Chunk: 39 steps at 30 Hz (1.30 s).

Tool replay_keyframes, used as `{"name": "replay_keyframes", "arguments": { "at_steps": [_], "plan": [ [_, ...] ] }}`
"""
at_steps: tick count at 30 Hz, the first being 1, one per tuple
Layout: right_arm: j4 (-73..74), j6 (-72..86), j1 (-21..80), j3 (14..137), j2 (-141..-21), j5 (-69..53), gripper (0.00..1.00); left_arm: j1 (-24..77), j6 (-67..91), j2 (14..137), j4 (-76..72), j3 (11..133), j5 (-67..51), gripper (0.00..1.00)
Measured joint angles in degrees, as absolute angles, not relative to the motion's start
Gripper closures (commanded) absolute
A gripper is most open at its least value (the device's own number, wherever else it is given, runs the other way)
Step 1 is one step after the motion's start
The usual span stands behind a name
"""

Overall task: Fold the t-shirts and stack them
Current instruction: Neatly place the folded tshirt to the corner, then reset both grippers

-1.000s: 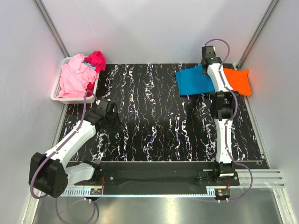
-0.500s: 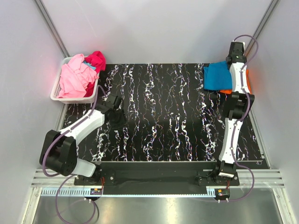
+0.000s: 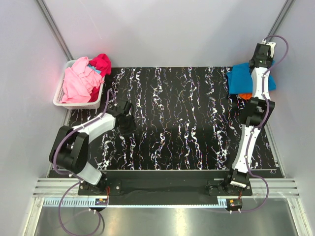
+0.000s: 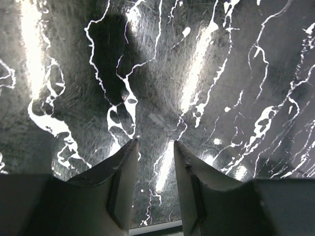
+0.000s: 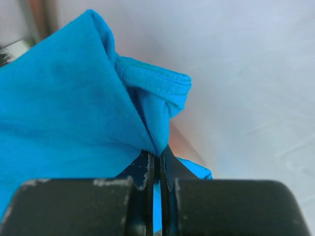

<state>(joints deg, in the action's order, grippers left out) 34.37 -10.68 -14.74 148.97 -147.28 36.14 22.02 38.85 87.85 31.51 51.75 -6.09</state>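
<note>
My right gripper (image 3: 259,61) (image 5: 156,156) is shut on a bunched fold of the turquoise t-shirt (image 3: 240,78) (image 5: 64,113) at the far right corner, close to the wall. The turquoise t-shirt lies over the orange t-shirt (image 3: 244,95), of which only a sliver shows. A light pink t-shirt (image 3: 78,81) and a magenta t-shirt (image 3: 101,64) are heaped in the white basket (image 3: 60,98) at the far left. My left gripper (image 3: 129,125) (image 4: 155,142) hangs open over bare tabletop, right of the basket, with nothing between its fingers.
The black marbled tabletop (image 3: 182,118) runs between the two arms. Grey walls close in the left, back and right sides; the right arm's wrist is near the right wall (image 5: 256,73).
The right gripper has dragged the turquoise t-shirt rightward, covering the orange one. The left gripper has moved slightly right and dropped lower over the table.
</note>
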Motion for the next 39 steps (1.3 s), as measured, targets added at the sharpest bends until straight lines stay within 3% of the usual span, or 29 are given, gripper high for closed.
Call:
{"name": "replay_keyframes", "arguments": {
  "at_steps": [7, 11, 13, 14, 16, 18, 26, 28, 30, 31, 32, 35, 39],
  "plan": [
    [32.2, -10.5, -16.4, 148.9, -148.0, 37.0, 1.00, 22.0, 38.9, 90.6, 30.0, 51.7, -6.9, 0.61],
    [32.4, -9.1, -16.5, 147.8, -148.4, 36.9, 0.56, 22.0, 38.9, 90.6, 29.8, 51.7, -7.3, 0.61],
    [32.4, -8.6, -16.5, 147.5, -148.4, 36.7, 0.46, 22.0, 38.9, 90.6, 29.6, 51.7, -7.4, 0.61],
    [32.3, -8.3, -16.5, 147.5, -148.4, 36.4, 0.34, 22.0, 38.9, 90.6, 29.6, 51.7, -7.4, 0.61],
    [32.4, -7.5, -16.5, 147.5, -148.4, 35.9, 0.21, 22.0, 38.9, 90.6, 29.4, 51.7, -7.6, 0.61],
    [32.6, -6.8, -16.5, 147.5, -148.4, 34.9, 0.15, 22.0, 38.9, 90.6, 29.3, 51.7, -7.6, 0.61],
    [34.6, -3.9, -16.1, 147.6, -148.1, 30.6, 0.13, 22.0, 38.9, 88.9, 28.7, 51.5, -7.8, 0.61],
    [35.6, -2.1, -15.5, 146.5, -147.1, 28.8, 0.06, 22.0, 39.0, 88.1, 28.4, 51.3, -7.8, 0.61],
    [37.1, 0.4, -14.4, 143.7, -144.5, 25.4, 0.00, 22.1, 38.9, 87.0, 28.4, 51.0, -7.7, 0.50],
    [37.8, 1.6, -13.6, 142.0, -142.7, 23.4, 0.00, 22.3, 38.7, 86.3, 28.5, 50.9, -7.6, 0.38],
    [38.3, 2.5, -12.8, 140.7, -141.1, 21.6, 0.00, 22.4, 38.4, 85.4, 28.3, 50.6, -7.1, 0.19],
    [39.0, 5.5, -8.3, 134.5, -133.6, 16.8, 0.00, 23.3, 37.5, 80.0, 28.3, 49.9, -4.7, 0.01],
    [37.9, 7.7, 0.9, 125.1, -123.0, 13.5, 0.00, 24.1, 35.7, 73.4, 27.5, 49.8, -1.6, 0.01]
  ]
}}
